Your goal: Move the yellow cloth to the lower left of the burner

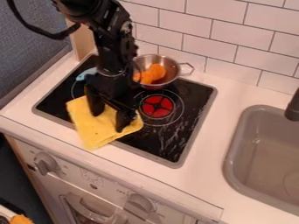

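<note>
though low over yellow cloth (95, 132), claw (107, 119) downward, agape

The thin, flat yellow fabric cloth (93, 127) left of centre is a plain warm yellow with a small dark speck. The round red burner disc (156, 106) at the centre has dark crossing lines and a thin pale ring around it. The square glossy black cooktop (146, 140) has a grey border and whitish streaks lower right. The round silver metal pot (172, 78), upper centre, has bright orange contents (153, 73). Rectangular white wall tiles (231, 28), upper right, form a staggered pattern with dark grout lines. The smooth worktop (204, 175) is off-white, and the rounded rectangular sink (232, 153) at right is grey.
</note>
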`<state>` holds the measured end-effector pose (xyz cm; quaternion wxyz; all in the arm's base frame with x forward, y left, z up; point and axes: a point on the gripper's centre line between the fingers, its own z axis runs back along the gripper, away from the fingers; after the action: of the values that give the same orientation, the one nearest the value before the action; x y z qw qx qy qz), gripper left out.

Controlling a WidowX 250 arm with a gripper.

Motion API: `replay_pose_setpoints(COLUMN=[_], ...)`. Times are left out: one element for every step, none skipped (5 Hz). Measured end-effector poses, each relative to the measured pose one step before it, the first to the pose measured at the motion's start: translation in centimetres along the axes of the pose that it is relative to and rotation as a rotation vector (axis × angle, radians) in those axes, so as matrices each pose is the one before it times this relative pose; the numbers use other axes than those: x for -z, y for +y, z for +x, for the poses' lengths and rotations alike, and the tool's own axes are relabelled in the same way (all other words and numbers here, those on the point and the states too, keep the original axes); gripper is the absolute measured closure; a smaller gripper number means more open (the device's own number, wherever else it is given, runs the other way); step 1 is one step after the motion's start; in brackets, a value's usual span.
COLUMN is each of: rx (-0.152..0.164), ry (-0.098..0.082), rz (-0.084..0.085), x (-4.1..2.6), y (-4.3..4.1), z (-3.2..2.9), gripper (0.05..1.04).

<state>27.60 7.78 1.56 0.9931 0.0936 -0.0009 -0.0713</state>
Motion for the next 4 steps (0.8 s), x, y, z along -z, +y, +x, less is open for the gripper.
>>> replay_pose_setpoints(rx=[0.0245, 0.0218, -0.0056, 0.001], ry=[-0.058, -0.087, -0.0272, 0.0001], rz=[0.092, 0.0257, -0.0022, 0.0012], x=[-4.058, -3.091, -0.902, 0.0], y=[0.057, -0.175, -0.11, 0.018], z=[0.406, 0.524, -0.37, -0.001], gripper=[0.084, 0.084, 0.084, 0.084])
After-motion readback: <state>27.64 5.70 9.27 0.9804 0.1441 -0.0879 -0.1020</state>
